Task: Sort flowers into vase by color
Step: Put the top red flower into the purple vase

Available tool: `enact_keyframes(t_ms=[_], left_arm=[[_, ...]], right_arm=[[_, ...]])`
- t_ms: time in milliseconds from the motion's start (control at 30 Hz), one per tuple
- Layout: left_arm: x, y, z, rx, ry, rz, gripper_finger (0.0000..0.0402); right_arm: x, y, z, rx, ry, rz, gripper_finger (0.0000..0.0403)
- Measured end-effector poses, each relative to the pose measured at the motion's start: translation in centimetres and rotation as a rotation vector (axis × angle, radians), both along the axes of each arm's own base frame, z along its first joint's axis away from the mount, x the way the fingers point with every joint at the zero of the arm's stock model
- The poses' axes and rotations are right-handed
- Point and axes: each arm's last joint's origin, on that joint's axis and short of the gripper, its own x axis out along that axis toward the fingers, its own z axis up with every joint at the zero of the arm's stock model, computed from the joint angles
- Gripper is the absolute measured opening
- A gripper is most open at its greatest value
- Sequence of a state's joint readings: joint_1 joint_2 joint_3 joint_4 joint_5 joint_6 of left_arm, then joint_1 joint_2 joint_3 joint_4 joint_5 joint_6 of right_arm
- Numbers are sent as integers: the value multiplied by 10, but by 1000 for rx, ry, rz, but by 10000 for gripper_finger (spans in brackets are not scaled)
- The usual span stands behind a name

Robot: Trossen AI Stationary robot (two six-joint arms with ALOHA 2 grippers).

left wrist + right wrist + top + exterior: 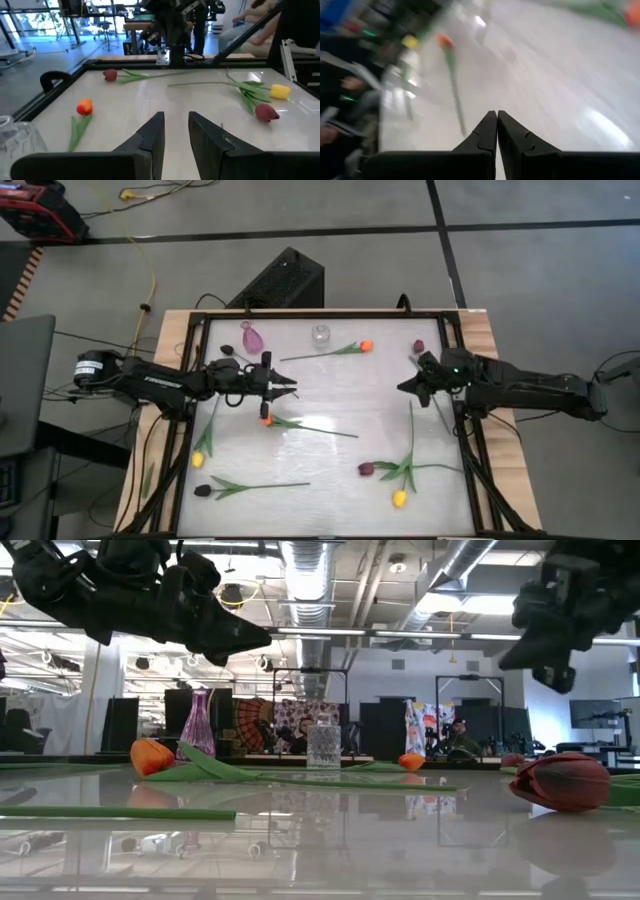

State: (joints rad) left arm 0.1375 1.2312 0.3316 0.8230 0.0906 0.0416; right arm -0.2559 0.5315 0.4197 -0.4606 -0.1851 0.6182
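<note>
The left tool [287, 388] hangs above the bench [330, 405] with a narrow gap between its fingers [152, 136], gripping nothing. Just below its tip lies an orange tulip [267, 420], stem running off toward the bench's middle. Behind the tool, near the bench's left edge, a yellow tulip [198, 459] lies with its stem angled up toward the arm, and a dark tulip [203, 490] lies farther down, well apart from the tool. Beyond the tool toward the back rail stand a pink vase [250, 337] and a clear vase [320, 335], both upright and holding no flowers. Beside the clear vase lies a second orange tulip [366, 345], and a dark head [418, 346] rests nearer the right tool.

The right tool [404, 387] hovers over the right side, its fingers [487, 129] pressed together on nothing (its wrist view is smeared). A long green stem runs from just beneath it down to a yellow head [400, 498], crossing a maroon tulip [367, 469] whose stem lies sideways, both well clear of the tool.
</note>
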Motion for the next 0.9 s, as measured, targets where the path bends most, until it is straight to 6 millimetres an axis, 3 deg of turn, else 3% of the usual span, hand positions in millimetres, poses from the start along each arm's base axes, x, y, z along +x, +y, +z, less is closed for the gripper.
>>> enact_keyframes(t_ms=[300,433,567,700,900], left_arm=[[0,0,-3,-73,31,25,75],[-1,0,-6,-61,60,-1,75],[-1,-2,-9,-33,88,-13,75],[-1,-2,-12,-18,120,-16,75],[-2,-2,-15,-23,155,-17,75]], right_arm=[[8,-16,23,161,382,-176,43],[13,-23,11,194,556,-183,43],[23,-26,-4,159,676,-5,43],[33,-33,-20,292,788,-132,43],[29,-44,-41,397,1013,-212,50]])
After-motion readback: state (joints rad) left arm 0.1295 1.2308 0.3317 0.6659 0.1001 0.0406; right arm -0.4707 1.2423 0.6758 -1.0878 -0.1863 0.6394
